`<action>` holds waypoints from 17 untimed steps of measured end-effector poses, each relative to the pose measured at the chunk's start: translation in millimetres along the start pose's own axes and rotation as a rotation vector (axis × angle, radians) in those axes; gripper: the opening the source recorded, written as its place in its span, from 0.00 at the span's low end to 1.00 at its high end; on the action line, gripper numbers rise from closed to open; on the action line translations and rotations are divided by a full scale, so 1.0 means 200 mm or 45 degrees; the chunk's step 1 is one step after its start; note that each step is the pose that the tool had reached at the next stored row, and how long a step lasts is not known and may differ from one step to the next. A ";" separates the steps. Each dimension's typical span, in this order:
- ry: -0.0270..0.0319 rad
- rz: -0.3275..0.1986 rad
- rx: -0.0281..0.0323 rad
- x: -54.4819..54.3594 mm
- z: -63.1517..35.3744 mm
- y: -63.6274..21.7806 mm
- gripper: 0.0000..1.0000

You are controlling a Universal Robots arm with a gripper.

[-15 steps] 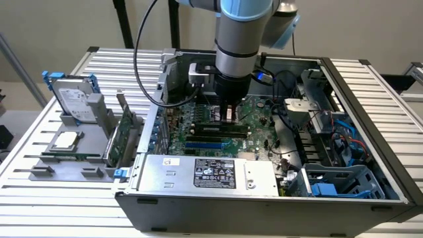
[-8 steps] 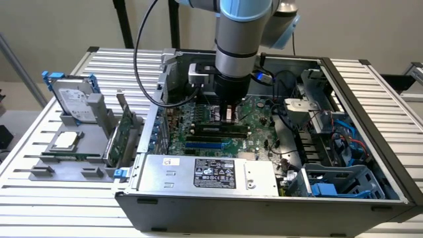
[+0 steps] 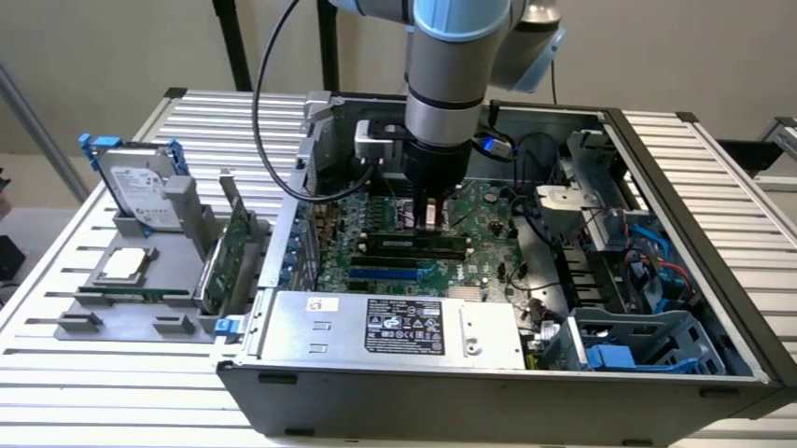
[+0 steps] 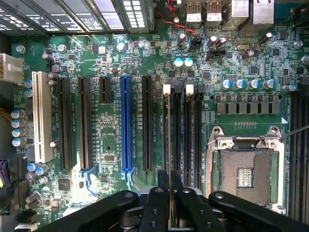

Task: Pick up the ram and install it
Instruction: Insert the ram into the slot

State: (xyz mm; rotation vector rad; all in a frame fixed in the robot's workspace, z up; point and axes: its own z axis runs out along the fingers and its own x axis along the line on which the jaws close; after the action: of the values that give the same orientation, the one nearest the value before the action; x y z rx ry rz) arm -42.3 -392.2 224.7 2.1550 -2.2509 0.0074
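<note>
a bench [image 3: 734, 177] of pale ribbed metal slats carries everything here. the open computer case [image 3: 498, 397] sits straight on it, taking up the middle and the exterior view's right, with slats showing bare along both its sides. just beside the case, toward the exterior view's left, a grey holder tray [image 3: 112, 322] lies flat on the slats. standing in that tray are a hard drive [image 3: 134, 191] in a blue-edged frame, a green expansion card [image 3: 234, 261] upright on edge, and a small square processor [image 3: 125, 264] lying flat.
</note>
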 end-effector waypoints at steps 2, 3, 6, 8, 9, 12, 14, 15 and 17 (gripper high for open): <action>0.0006 0.000 0.0003 0.00 0.004 0.000 0.00; 0.0017 0.000 0.0003 0.00 0.006 0.000 0.00; 0.0045 0.000 0.0005 0.00 0.016 0.002 0.00; 0.0054 0.000 0.0004 0.00 0.020 0.003 1.00; 0.0059 0.000 0.0004 0.00 0.021 0.003 1.00; 0.0060 0.000 0.0004 0.00 0.020 0.003 1.00; 0.0056 0.000 0.0005 0.00 0.006 0.003 1.00; 0.0057 0.000 0.0005 0.00 -0.006 0.003 1.00; 0.0058 0.000 0.0005 0.00 -0.035 0.004 1.00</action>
State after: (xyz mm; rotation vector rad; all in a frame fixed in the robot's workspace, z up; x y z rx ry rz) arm -43.0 -391.6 231.8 2.1528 -2.2488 0.0127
